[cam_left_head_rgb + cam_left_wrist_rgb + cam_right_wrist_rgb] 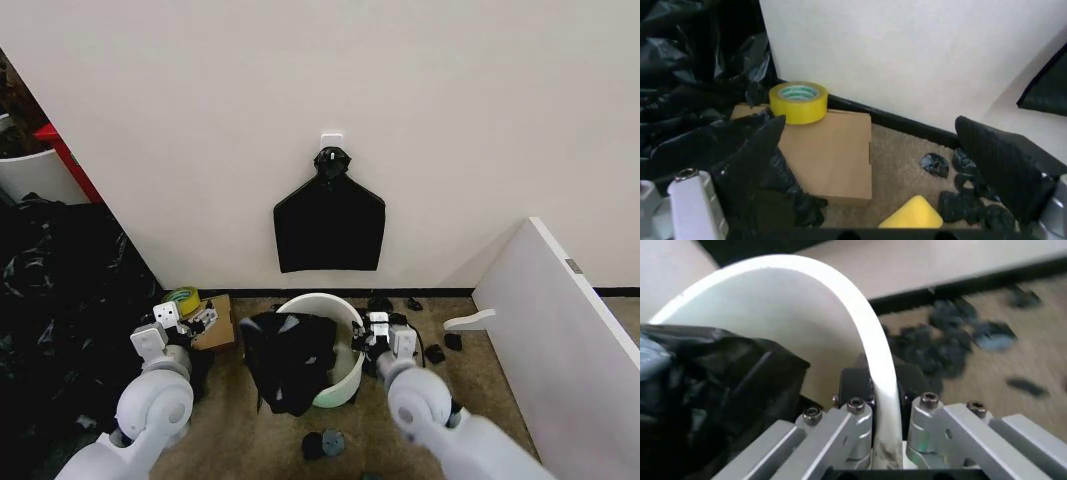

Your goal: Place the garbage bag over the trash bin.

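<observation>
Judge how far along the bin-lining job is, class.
Partly done: the garbage bag drapes over the trash bin's left rim. In hand: the right gripper clamps the bin's right rim; the left gripper is beside the bag. Left: the far and right rim are bare.

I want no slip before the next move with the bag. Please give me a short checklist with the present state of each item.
1. Right gripper clamps the rolled rim of the round cream-white plastic trash bin: ok.
2. Thin black plastic garbage bag covers the whole rim: not ok, it drapes over the left part.
3. Left gripper grips the bag: not ok, it is open and empty.
4. Bin stands upright: ok.
5. Yellow tape roll on the brown cardboard box lies apart from the bin: ok.
</observation>
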Tool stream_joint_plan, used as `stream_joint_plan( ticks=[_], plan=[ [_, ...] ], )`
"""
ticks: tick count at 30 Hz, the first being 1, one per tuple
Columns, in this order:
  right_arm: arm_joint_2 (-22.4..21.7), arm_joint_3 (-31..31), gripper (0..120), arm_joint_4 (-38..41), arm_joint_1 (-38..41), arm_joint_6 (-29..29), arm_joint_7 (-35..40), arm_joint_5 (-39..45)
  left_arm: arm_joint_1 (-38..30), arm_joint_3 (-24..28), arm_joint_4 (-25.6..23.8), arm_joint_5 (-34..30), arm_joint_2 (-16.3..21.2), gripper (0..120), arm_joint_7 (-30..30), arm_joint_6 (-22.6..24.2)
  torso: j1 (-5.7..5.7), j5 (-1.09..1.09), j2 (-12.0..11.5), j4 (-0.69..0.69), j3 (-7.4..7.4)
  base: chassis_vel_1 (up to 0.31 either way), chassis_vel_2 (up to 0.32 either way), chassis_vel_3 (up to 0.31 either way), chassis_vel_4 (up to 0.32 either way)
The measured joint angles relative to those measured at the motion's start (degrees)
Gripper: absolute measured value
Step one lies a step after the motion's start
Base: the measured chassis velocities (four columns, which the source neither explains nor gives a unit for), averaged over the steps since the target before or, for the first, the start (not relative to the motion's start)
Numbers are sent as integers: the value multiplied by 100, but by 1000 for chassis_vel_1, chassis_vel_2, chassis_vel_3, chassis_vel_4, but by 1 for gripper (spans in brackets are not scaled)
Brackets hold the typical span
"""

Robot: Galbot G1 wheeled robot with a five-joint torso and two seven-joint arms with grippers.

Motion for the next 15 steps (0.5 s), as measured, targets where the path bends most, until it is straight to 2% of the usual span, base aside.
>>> stream_joint_plan(
  ticks=[4, 15],
  plan=[
    [254, 85, 3, 79, -488, 362, 512, -91, -18, 44, -12, -14, -1, 100, -7, 9, 0, 1, 0, 0, 0, 0, 0, 0, 0],
    [530, 79, 4, 155, -1037, 743, 924, -441, 38, 65, -121, -22, -80, 100, -30, 60, 0, 0, 0, 0, 0, 0, 0, 0, 0]
  ],
)
